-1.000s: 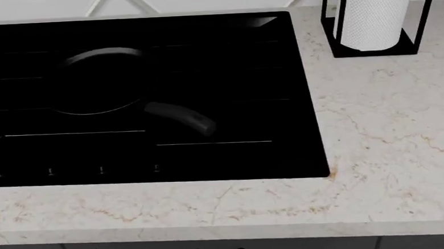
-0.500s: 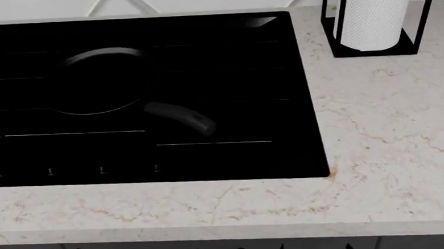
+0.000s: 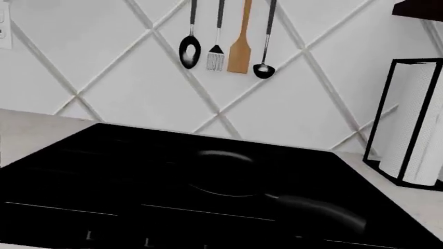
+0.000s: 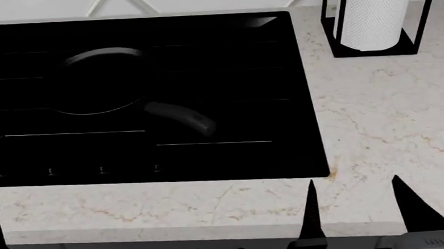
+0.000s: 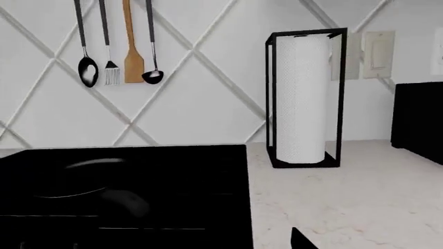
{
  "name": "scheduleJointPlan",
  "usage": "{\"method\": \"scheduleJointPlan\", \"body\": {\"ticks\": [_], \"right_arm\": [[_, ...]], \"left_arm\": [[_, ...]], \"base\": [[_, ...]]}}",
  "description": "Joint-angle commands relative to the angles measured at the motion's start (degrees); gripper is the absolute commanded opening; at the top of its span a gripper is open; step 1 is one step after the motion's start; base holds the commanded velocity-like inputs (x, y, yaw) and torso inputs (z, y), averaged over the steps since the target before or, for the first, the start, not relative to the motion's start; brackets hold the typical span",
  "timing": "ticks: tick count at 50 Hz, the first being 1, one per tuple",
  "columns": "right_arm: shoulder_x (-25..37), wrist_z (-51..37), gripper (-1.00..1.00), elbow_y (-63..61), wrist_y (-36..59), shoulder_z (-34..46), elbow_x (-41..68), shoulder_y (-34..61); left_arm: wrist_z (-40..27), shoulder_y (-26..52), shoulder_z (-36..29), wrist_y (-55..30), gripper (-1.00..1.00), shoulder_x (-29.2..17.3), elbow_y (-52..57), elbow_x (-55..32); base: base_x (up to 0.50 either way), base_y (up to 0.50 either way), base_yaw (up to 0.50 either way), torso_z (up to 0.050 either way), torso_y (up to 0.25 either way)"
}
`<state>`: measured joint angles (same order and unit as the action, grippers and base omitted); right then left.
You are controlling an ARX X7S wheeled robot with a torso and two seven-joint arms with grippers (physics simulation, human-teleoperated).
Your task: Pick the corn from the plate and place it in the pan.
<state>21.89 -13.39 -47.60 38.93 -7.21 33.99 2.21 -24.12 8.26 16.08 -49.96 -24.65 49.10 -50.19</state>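
At the bottom right of the head view my right gripper [image 4: 355, 200] rises over the counter's [image 4: 210, 202] front edge with its two dark fingers spread apart and nothing between them, which I judge is how I'd want it for a first reach; of my left arm only a dark sliver shows at the lower left edge, so I cannot tell how that gripper stands. Farther back, at centre left, the pan [image 4: 98, 79] rests on the black cooktop [image 4: 265, 71], handle angled toward the lower right, presumably to leave the bowl open from above. I see neither the corn nor the plate in any view, only the paper towel holder [image 4: 372, 17] at upper right.
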Motion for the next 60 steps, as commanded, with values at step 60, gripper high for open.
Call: {"method": "scheduleJointPlan", "body": {"ticks": [60], "right_arm": [[4.65, -4.10, 1.00, -5.46, 4.09, -1.56, 3.72, -0.17]], "left_arm": [[-3.98, -0.06, -1.20, -2.27, 1.00, -3.89, 5.16, -3.17]], "base": [[0.00, 0.50, 0.00, 0.000, 0.000]]}}
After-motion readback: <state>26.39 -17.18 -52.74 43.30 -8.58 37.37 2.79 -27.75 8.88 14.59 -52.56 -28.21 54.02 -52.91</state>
